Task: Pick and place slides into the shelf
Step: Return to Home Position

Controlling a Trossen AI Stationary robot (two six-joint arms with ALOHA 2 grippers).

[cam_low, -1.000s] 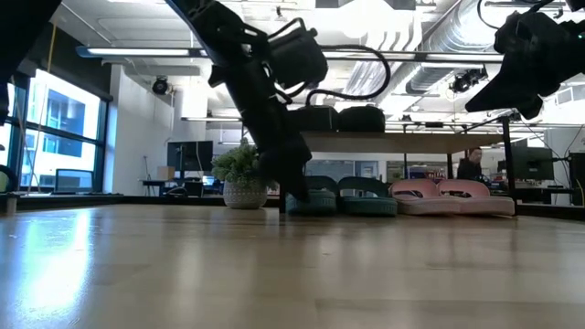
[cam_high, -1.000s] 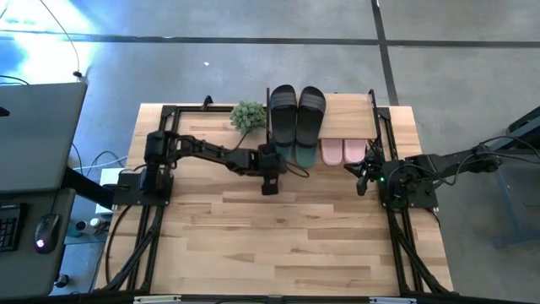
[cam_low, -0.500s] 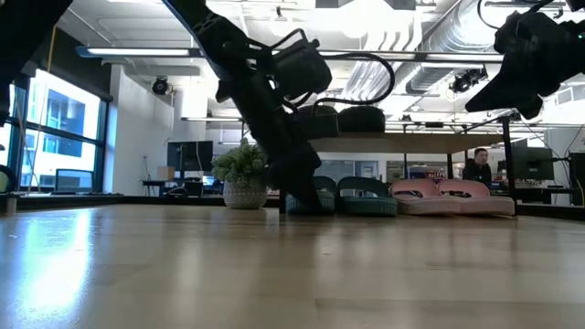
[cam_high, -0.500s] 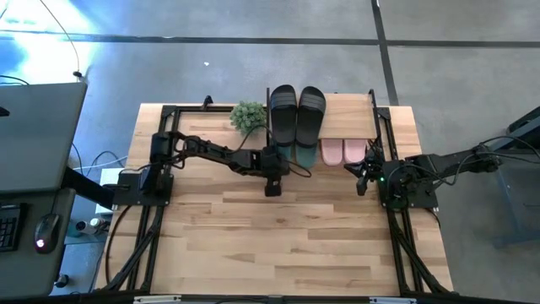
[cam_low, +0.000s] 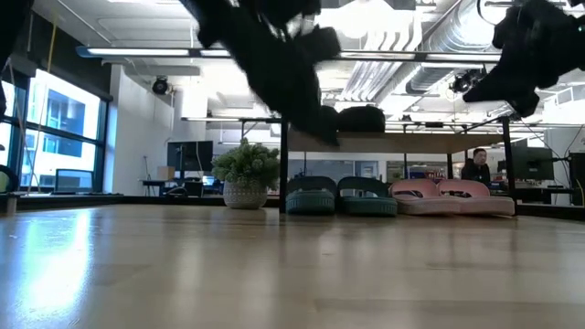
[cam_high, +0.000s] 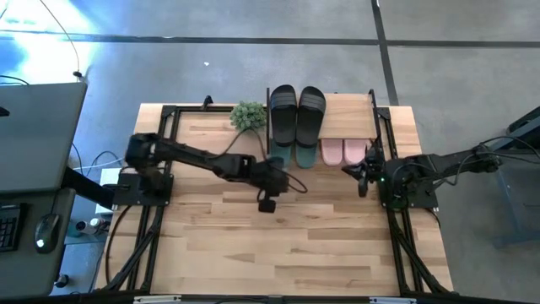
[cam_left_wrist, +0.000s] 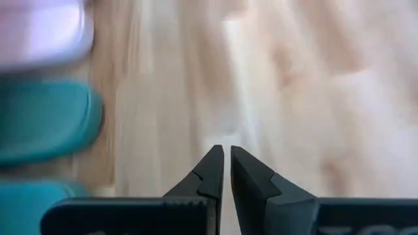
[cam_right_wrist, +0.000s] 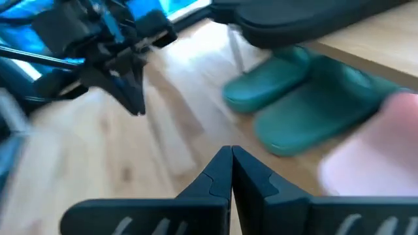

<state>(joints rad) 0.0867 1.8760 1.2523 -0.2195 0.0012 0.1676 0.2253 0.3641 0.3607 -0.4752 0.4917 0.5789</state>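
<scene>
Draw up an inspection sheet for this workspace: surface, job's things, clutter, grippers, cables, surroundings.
Surface: wooden table, light planks; nothing seen lying in front of the shelf.
Job's things: shelf at the table's far edge; black pair on its board; teal pair and pink pair side by side under it.
Clutter: potted plant beside the shelf's left end.
Grippers: left gripper above the table in front of the teal pair, shut, empty; right gripper near the pink pair, shut, empty.
Cables: cables off the table's left edge.
Surroundings: desk with a mouse at left; person far behind.
</scene>
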